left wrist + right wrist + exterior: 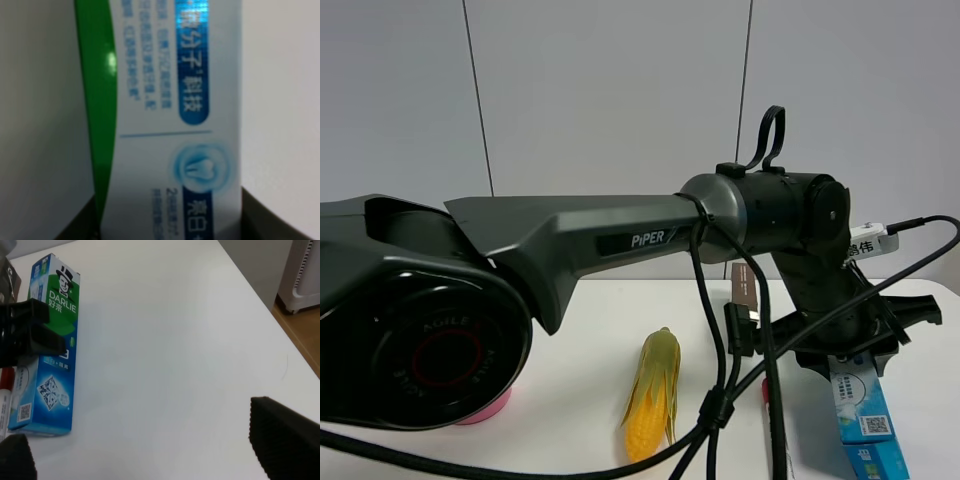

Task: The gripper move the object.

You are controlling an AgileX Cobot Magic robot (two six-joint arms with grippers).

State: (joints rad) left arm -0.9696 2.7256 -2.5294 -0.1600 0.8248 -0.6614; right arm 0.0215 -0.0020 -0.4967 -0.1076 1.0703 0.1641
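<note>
Left gripper sits over the toothpaste carton, which lies flat on the white table at the lower right of the high view (pinching or merely straddling: cannot tell). Right gripper is spread wide.

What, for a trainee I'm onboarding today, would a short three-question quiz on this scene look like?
1. True or false: in the high view, the corn lies left of the carton.
2. Fill in: the right hand is ___ (open or shut).
3. Which hand is at the carton? A: left hand. B: right hand.
Key: 1 true; 2 open; 3 A.
</note>
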